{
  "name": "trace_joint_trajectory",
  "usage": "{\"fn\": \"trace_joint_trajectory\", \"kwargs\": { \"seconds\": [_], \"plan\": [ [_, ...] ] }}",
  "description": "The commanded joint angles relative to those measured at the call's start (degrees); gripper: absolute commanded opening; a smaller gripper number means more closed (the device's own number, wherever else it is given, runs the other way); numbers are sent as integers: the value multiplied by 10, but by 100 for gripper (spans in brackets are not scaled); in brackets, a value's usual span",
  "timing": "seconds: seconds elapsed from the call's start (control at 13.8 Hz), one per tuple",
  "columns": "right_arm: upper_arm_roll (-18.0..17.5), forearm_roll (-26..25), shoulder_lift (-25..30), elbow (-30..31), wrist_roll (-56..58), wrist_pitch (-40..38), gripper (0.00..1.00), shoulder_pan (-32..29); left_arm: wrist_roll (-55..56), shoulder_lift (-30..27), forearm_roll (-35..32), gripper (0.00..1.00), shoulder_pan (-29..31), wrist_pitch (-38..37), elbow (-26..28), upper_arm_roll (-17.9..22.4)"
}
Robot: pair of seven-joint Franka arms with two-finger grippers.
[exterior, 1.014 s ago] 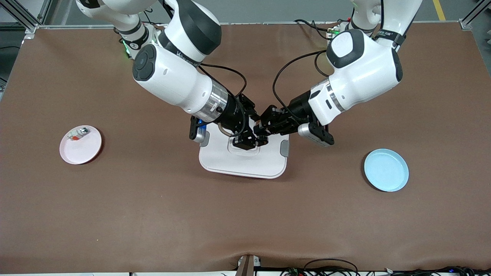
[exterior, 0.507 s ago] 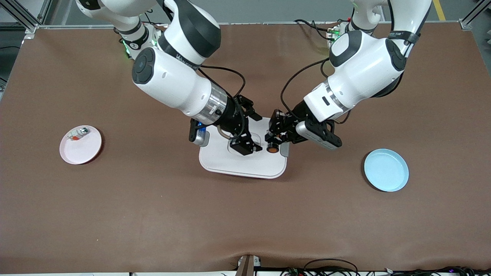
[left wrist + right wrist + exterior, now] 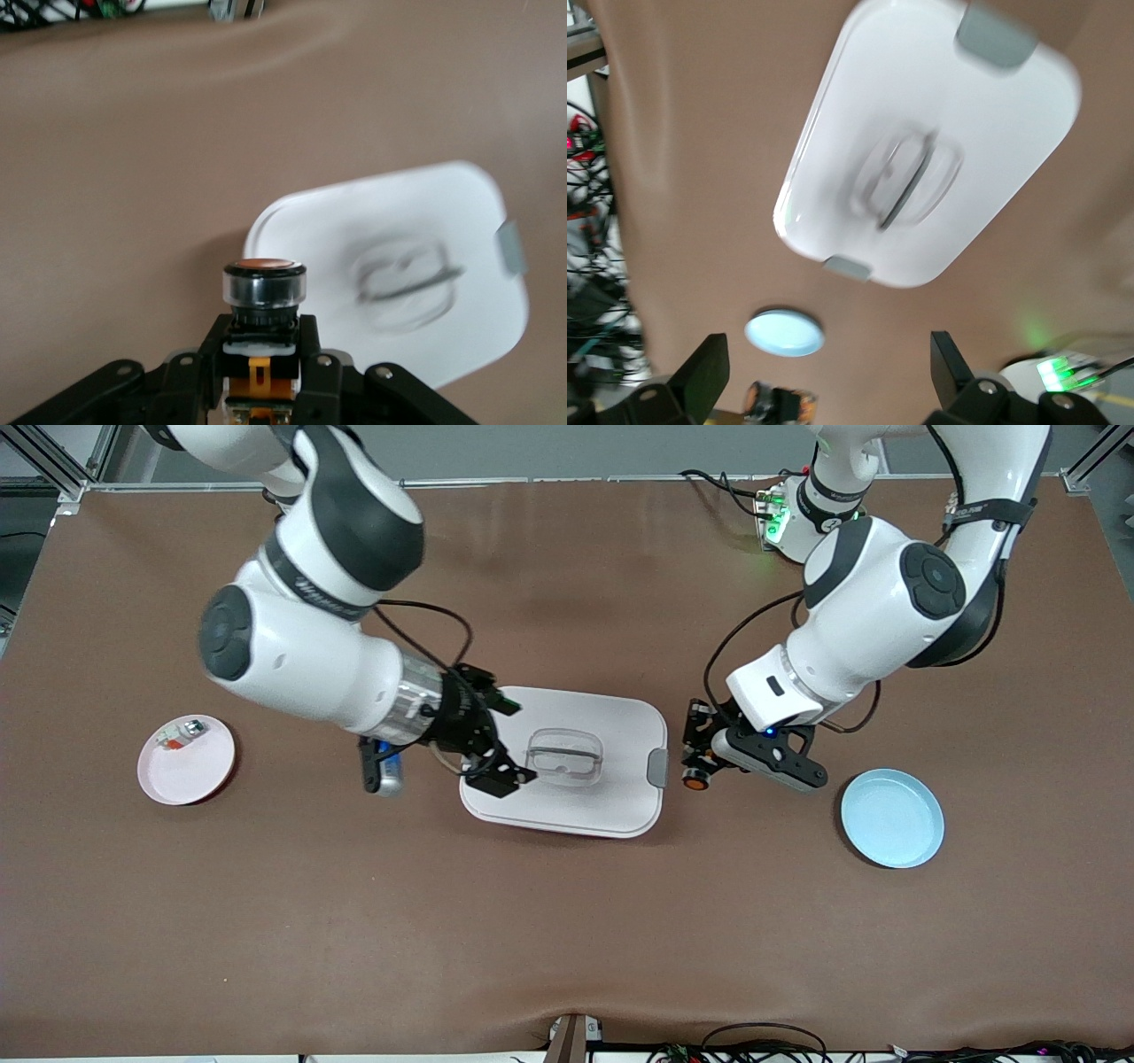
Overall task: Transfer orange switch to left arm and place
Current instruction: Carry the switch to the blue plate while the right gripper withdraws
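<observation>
My left gripper [image 3: 699, 765] is shut on the orange switch [image 3: 695, 782] and holds it in the air over the table, just past the box's grey clip at the left arm's end. In the left wrist view the switch [image 3: 263, 285] stands clamped between the fingers of the left gripper [image 3: 263, 350]. The white box [image 3: 576, 806] lies at the table's middle. My right gripper [image 3: 507, 778] is open and empty over the box's edge at the right arm's end. In the right wrist view its fingers [image 3: 702, 376] stand wide apart, with the box [image 3: 983, 133] past them.
A blue plate [image 3: 892, 817] lies toward the left arm's end; it also shows in the right wrist view [image 3: 784, 332]. A pink plate [image 3: 190, 771] with a small white-and-silver part [image 3: 180, 733] lies toward the right arm's end. Brown mat all round.
The grippers met over the box; the right one let go of the switch and drew back toward its own end. The left one carried the switch off the box toward the blue plate.
</observation>
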State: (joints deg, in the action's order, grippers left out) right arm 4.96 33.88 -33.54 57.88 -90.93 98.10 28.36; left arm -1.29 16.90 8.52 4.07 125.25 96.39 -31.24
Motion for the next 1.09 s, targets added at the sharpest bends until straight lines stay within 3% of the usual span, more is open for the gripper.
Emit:
{"fn": "trace_joint_trajectory", "kwargs": {
  "seconds": [0.0,0.36,0.65,1.01],
  "plan": [
    [-5,-23,15,1,113,-75,100,-43,-109,-5,-38,0,43,-47,13,-2],
    [-5,-156,32,3,380,-185,100,-71,-321,4,-107,0,106,-73,42,-2],
    [-4,-208,34,4,516,-233,100,-104,-469,52,-204,0,155,-57,47,-2],
    [-5,-297,59,7,701,-307,100,-144,-628,103,-257,0,211,-2,62,-3]
  ]
}}
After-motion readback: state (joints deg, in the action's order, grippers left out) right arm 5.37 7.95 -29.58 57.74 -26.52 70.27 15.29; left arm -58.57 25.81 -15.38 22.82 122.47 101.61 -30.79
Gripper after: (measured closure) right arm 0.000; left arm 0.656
